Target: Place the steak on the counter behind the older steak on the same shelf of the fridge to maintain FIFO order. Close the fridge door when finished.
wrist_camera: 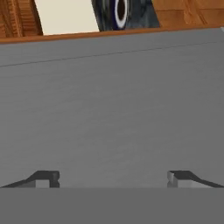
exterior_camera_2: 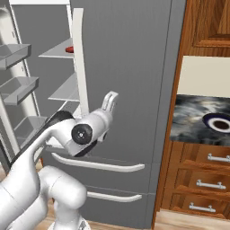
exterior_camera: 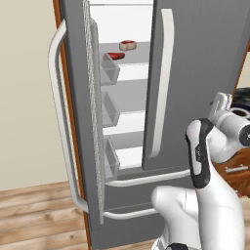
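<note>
At upper centre of the left base view, the tan-rimmed steak [exterior_camera: 128, 45] sits behind the red older steak [exterior_camera: 116, 56] on the fridge [exterior_camera: 205, 58] shelf [exterior_camera: 136, 59], the red one partly hidden by the open fridge door [exterior_camera: 78, 97]. The gripper [wrist_camera: 113, 178], spread wide and empty, faces the fridge's closed grey panel. The marble desk [exterior_camera_2: 197, 119] is cut off at right, above wooden drawers [exterior_camera_2: 202, 173].

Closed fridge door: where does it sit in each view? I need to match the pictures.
Left base view: the closed fridge door takes the right half, beside the open interior.
Right base view: it is the broad grey panel at centre, behind the arm.
Hand view: grey surface across most of the frame.
Shared landmark: its pale bar handle, in both base views.
</note>
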Robot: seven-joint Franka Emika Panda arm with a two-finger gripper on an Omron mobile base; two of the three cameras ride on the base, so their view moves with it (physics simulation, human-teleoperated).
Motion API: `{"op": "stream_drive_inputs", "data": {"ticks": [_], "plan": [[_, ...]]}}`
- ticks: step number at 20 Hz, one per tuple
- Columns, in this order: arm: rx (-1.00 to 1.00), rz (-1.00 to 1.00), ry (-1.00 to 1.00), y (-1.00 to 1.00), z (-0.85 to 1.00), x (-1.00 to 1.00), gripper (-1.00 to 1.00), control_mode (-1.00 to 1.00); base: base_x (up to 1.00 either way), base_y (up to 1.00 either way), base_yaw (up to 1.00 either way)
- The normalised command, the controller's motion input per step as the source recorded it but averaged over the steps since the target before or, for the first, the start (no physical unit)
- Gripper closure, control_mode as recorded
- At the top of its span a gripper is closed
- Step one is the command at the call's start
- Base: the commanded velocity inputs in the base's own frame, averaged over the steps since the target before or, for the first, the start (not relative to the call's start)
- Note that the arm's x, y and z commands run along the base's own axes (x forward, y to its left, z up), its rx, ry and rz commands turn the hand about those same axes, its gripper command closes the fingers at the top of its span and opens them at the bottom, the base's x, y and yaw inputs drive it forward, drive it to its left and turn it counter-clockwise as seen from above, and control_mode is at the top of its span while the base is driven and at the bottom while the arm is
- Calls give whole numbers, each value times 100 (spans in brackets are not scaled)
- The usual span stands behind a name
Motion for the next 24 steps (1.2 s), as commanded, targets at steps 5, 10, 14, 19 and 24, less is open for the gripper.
{"op": "stream_drive_inputs", "data": {"ticks": [5,10,14,19,24], "plan": [[-22,0,0,35,52,-76,-100,-100,0,0,0],[-30,0,5,79,8,-60,-100,-100,0,0,0],[-33,0,18,77,-29,-6,-100,-100,0,0,0],[-18,0,-2,22,-22,-38,-100,-100,0,0,0],[-24,7,-6,78,-14,-77,-100,-100,0,0,0]]}}
